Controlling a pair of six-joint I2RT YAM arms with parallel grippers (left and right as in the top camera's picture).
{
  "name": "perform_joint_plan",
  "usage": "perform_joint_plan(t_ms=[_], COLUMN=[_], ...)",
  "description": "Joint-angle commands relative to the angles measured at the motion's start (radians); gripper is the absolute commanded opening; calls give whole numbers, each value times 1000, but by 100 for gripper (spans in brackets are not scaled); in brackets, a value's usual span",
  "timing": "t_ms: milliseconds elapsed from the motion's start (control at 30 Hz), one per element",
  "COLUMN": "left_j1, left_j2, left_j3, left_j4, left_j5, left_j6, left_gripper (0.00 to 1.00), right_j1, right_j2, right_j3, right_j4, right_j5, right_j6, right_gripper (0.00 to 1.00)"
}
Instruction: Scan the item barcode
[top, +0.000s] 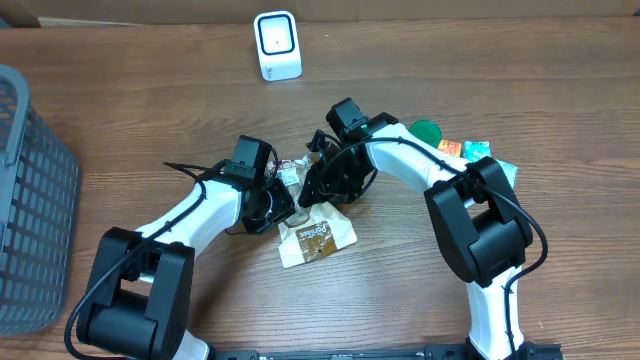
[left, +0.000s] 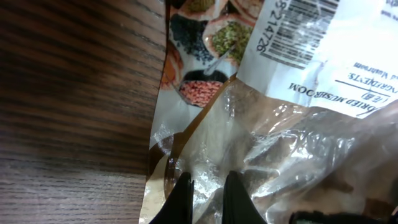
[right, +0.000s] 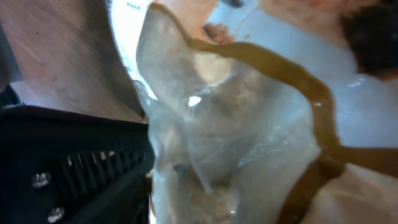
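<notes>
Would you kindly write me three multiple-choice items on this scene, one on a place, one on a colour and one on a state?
1. Where does the basket stand?
A. at the table's left side
B. between the arms
C. at the table's right side

2. What colour is the scanner?
A. black
B. white
C. green

3. How do the left fingers stand?
A. wide open over bare wood
B. shut on the bag
C. shut on a green lid

Answers:
1 A, its grey wall fills the overhead view's left edge.
2 B, its casing is plainly white.
3 B, the left wrist view shows them pinching the clear plastic.
</notes>
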Motion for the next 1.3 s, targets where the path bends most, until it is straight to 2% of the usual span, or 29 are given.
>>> perform_joint_plan(t_ms=[0,167,333,533,633,700,833,1000,1267], left_j1=[-3,-2,-2,-2,-2,-2,1,5,5], left_j2=[17,17,17,17,17,17,17,17,17], left_j3=[-8,-8,-8,-8,-8,-8,-8,-8,-8], left_j4=[8,5,5,5,5,4,-1,-2,-2], left_j5=[19,19,19,19,19,19,19,19,19], left_j6=[-13,-13,-14,-13,-13,-9,-6,-6,-6], left_gripper=[4,4,4,4,4,4,4,4,4], right_j1=[19,-40,-82,-82,-82,-82,-93,-132,-304], right_j2=[5,5,5,5,5,3,-32,-180,-431], right_j3=[-5,-5,-5,-5,-6,-6,-6,-6,-11], right_j4=[-11,-66,-182,-266,-302,-365,-419,-388,-450], right_j5=[-4,3,-30,-26,3,59,153,166,143], right_j6=[14,14,-32,-65,-66,-105,-145,-144,-145], right_gripper=[39,40,55,64,64,42,43,52,54])
